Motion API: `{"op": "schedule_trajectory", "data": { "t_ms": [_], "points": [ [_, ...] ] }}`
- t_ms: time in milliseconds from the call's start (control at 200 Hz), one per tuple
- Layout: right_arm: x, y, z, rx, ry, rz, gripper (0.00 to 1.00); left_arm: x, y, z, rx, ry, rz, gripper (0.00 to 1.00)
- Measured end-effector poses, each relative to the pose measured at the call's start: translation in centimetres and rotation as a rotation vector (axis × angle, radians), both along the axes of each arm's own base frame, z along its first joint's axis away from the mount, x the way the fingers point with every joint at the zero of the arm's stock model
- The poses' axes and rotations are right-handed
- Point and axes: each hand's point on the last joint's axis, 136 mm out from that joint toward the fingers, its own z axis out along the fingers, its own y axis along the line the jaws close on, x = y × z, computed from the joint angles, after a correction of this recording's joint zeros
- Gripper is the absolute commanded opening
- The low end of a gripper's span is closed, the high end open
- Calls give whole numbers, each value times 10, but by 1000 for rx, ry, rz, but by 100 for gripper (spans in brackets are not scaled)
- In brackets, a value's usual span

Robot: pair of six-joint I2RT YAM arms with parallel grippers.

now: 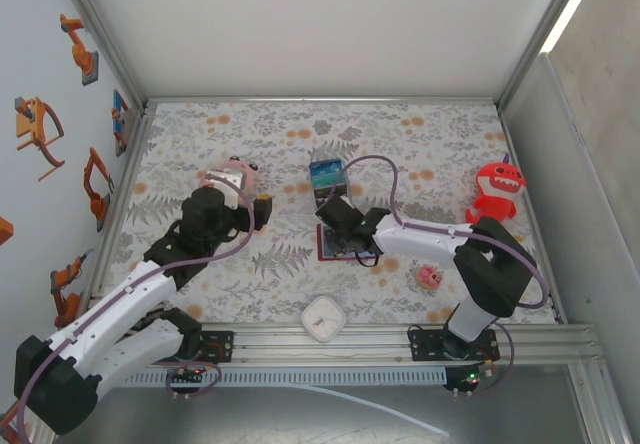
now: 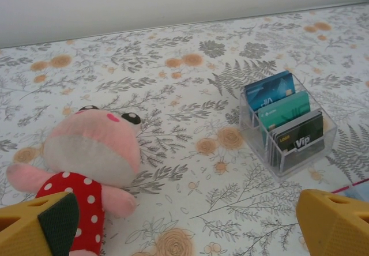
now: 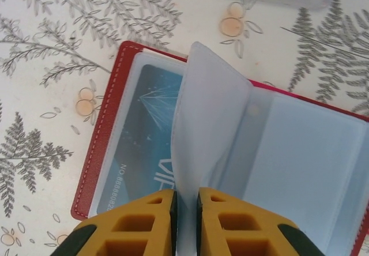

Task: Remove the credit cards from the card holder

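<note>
The dark-red card holder (image 1: 340, 252) lies open on the flowered table in front of the right arm. In the right wrist view its red edge (image 3: 102, 140) frames clear pockets, and a teal-blue credit card (image 3: 144, 135) shows inside the left pocket. My right gripper (image 3: 186, 201) is shut on one clear pocket leaf (image 3: 213, 106), which stands lifted and curled above the holder. From above, the right gripper (image 1: 350, 226) sits over the holder's middle. My left gripper (image 2: 187, 210) is open over the pink plush, with nothing between its fingers.
A clear plastic box (image 2: 288, 129) with upright cards stands just beyond the holder, box (image 1: 328, 177). A pink plush (image 2: 92, 152) lies by the left gripper (image 1: 262, 209). A red shark toy (image 1: 495, 189), a small pink toy (image 1: 430, 277) and a white clock (image 1: 324, 318) sit around.
</note>
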Motion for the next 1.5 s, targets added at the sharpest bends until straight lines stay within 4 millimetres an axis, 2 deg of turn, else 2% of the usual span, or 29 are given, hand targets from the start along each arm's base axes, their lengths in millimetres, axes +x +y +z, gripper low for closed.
{"op": "schedule_trajectory", "data": {
  "t_ms": [160, 361, 701, 922, 1077, 1212, 1397, 1502],
  "points": [
    [8, -17, 1, 12, -19, -88, 29, -6, -12, -9, 16, 2, -47, 97],
    [8, -42, -4, 7, -18, -185, 39, -2, -19, -21, 27, 14, -59, 97],
    [10, -92, -18, -33, 9, -328, 40, 5, -35, -32, 9, 30, -88, 97],
    [16, -108, -8, -9, -10, -381, 40, 6, -47, -46, 8, 42, -108, 97],
    [19, -107, -1, 17, -23, -385, 40, 7, -55, -55, 20, 46, -116, 97],
    [19, -94, 7, 96, -13, -360, 40, 10, -63, -66, 48, 34, -107, 97],
    [18, -64, 15, 247, 38, -313, 31, 10, -77, -102, 101, 85, -114, 97],
    [16, -50, 16, 307, 77, -287, 30, 9, -84, -123, 114, 129, -118, 97]
  ]
}}
